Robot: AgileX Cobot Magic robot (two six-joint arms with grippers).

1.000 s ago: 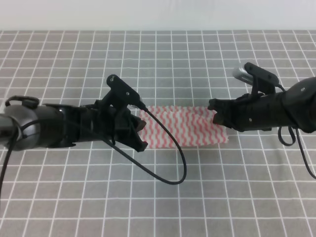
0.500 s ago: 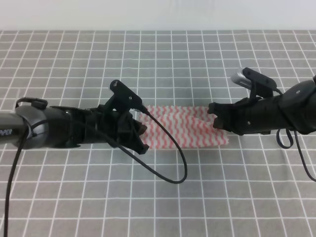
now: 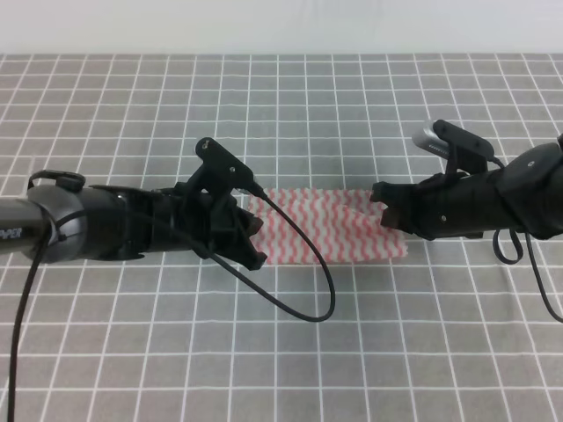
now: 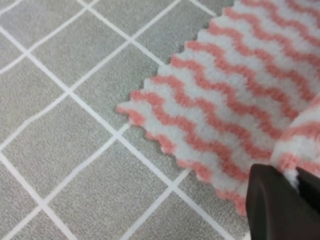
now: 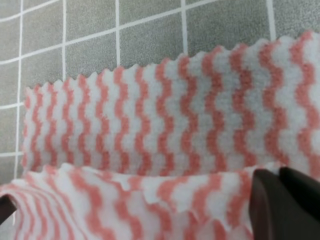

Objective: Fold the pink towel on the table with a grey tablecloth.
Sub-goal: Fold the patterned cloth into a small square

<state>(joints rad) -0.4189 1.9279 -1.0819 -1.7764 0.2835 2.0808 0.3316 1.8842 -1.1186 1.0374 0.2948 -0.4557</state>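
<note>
Grippers, left (image 3: 251, 230) and right (image 3: 383, 207), each clenched on pink towel (image 3: 325, 227) ends.

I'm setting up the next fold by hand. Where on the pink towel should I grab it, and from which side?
Grip the pink towel at its short ends, coming in from left and right. It lies as a long flat strip, and the left gripper and right gripper already sit there. Its zigzag edges are thin, so pinch right at them.

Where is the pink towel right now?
In the exterior high view, the pink towel lies mid-table on the grey tablecloth, between the left tool and right tool.
</note>
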